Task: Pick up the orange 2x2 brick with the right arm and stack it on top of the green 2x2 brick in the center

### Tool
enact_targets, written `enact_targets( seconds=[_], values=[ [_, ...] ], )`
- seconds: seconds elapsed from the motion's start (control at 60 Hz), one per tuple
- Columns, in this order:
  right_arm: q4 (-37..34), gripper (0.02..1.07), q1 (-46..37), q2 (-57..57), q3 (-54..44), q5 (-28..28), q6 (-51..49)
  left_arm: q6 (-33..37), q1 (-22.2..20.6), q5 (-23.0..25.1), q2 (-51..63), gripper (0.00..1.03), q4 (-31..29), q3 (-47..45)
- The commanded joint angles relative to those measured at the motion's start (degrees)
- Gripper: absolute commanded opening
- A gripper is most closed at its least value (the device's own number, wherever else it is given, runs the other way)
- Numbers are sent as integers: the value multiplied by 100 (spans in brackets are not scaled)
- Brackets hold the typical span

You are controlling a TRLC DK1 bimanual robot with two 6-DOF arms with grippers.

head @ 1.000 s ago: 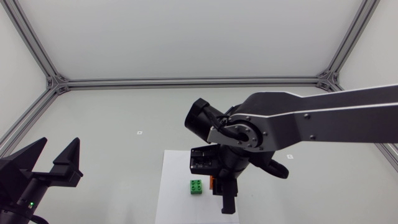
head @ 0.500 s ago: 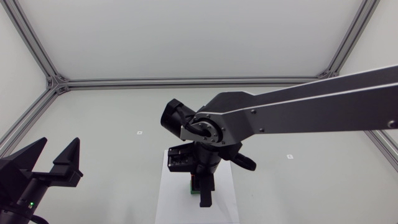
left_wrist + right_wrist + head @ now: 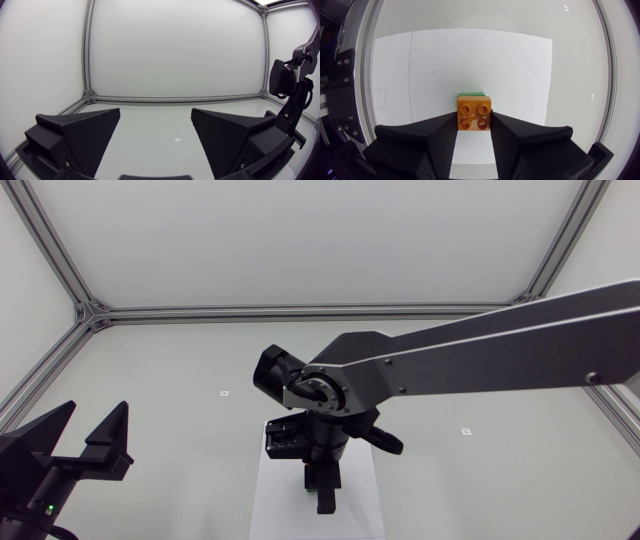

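R arm change: vs 1 s ago, my right arm [image 3: 470,365] has swung in toward the left side of the table [image 3: 180,380]. It was beside the green 2x2 brick [image 3: 471,93] and now sits over it, hiding nearly all of it in the head view.
Meaning: carry looks done. I judge this is the align step; lowering and pressing down are still to do.
R gripper: right gripper [image 3: 325,488] is clamped on the orange 2x2 brick [image 3: 475,114], one finger on each opposite side.
Orange brick pos: off the table, over the white sheet [image 3: 470,55], mid-table toward the near edge. Only a green sliver shows past its far edge, so it's approx above the target.
Orientation: studs up, facing the wrist cam. Square footprint, so no long axis. Its sides run parallel to the fingers and to the green edge.
L gripper: left gripper [image 3: 95,420] is spread wide and empty, by the near left corner.
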Motion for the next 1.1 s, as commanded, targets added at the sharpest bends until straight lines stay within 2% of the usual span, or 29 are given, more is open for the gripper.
enact_targets(
  seconds=[0.0,0.75,1.083],
  values=[
    [-150,7,9,187,76,-85,-107,75,14,23,-45,99,-84,-235],
    [-106,7,-52,345,41,-137,-151,75,14,23,-45,99,-84,-235],
    [-335,7,-88,504,164,-137,-291,75,14,23,-45,99,-84,-235]
  ],
)
